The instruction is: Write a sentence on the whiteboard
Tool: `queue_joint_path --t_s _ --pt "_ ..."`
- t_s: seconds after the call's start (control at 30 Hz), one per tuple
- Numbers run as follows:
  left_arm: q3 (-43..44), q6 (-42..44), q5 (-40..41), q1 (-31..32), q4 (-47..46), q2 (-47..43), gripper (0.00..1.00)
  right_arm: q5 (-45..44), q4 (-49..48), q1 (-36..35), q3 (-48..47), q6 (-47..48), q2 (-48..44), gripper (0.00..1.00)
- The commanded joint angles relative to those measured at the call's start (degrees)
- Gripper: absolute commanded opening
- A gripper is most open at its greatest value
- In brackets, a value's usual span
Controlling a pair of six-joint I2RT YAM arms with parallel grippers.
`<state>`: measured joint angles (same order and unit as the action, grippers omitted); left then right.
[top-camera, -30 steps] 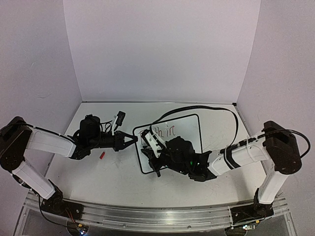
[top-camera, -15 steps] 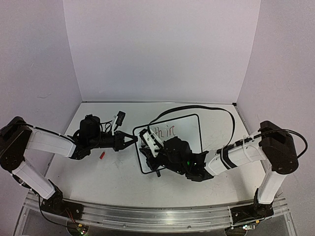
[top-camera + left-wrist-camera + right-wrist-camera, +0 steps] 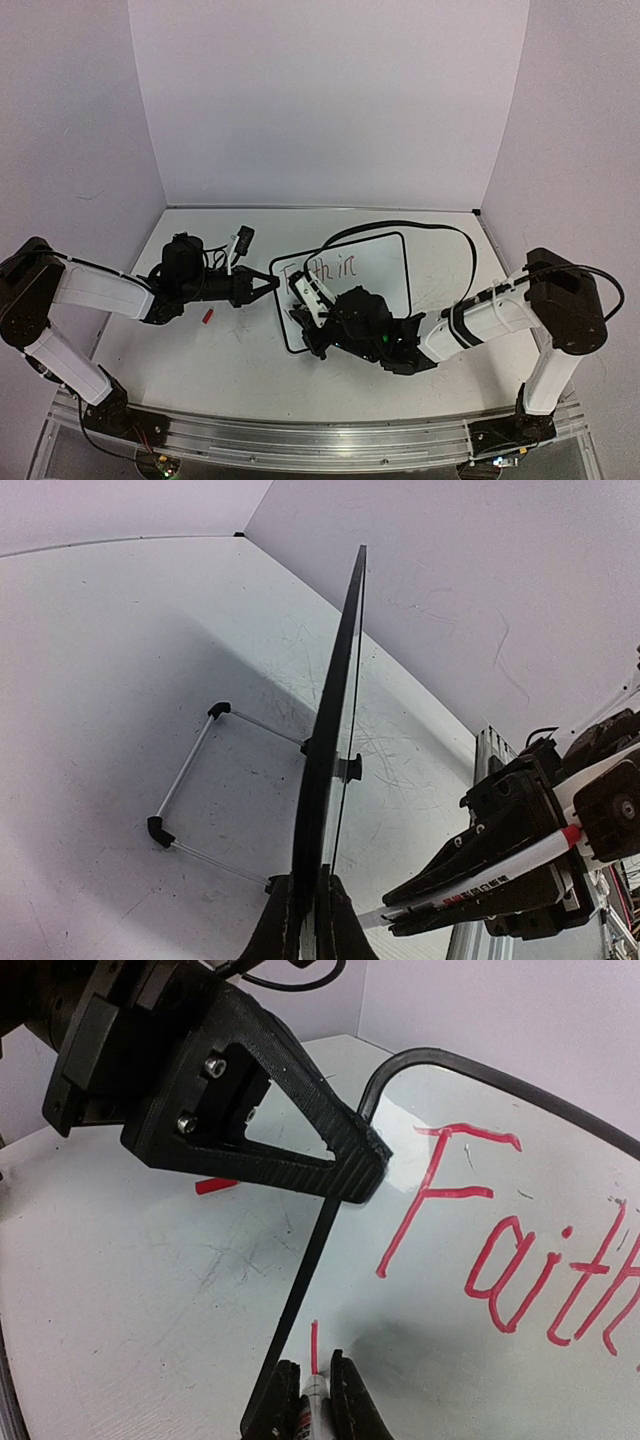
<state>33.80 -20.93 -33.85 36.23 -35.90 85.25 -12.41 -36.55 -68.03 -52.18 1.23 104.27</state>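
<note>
Two arms reach toward the middle of the white table (image 3: 240,360), one from each side. Farthest left, the left arm stretches low across the surface, and a small red piece (image 3: 209,315) lies on the table just in front of its wrist. The left claw (image 3: 266,285) is pressed together on the left edge of the whiteboard (image 3: 375,290), pinching the thin black frame near the upper corner. Its own camera shows the board edge-on between the two fingers (image 3: 285,925), and a thin wire leg (image 3: 190,780) with black tips rests on the table on the board's far side. The whiteboard sits at the centre of the table, a little right of the middle, with its face turned up toward the overhead camera. Red handwriting (image 3: 470,1230) runs along its upper part and reads "Faith in", starting just beside the left claw's tip. Below the big F there is one short upright red stroke (image 3: 313,1345), close to the board's left edge. The right claw (image 3: 304,300) hangs over that lower left part of the board, pinching a white marker (image 3: 470,880) with a red band, its tip just under the short stroke. A black cable (image 3: 400,225) arcs over the board's far edge toward the right arm.
</note>
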Motion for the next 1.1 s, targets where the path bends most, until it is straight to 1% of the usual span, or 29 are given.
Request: queue_joint_path --t_s 0.0,0.6,0.93,1.07 --pt "1.6 1.9 0.9 0.2 0.2 -1.1 0.0 -3.8 -0.5 1.0 -0.5 -0.8 -1.8 0.0" --pt "1.4 2.0 1.0 0.2 0.3 -1.4 0.0 -3.7 -1.5 2.8 -4.0 0.1 -0.8 0.0" --pt "1.2 2.0 1.1 0.3 0.4 -1.4 0.0 -3.6 -1.1 2.8 -4.3 -0.3 -0.8 0.0" --pt "0.9 2.2 1.3 0.2 0.4 -1.8 0.0 -3.0 -0.6 2.8 -2.9 -0.8 -0.9 0.0"
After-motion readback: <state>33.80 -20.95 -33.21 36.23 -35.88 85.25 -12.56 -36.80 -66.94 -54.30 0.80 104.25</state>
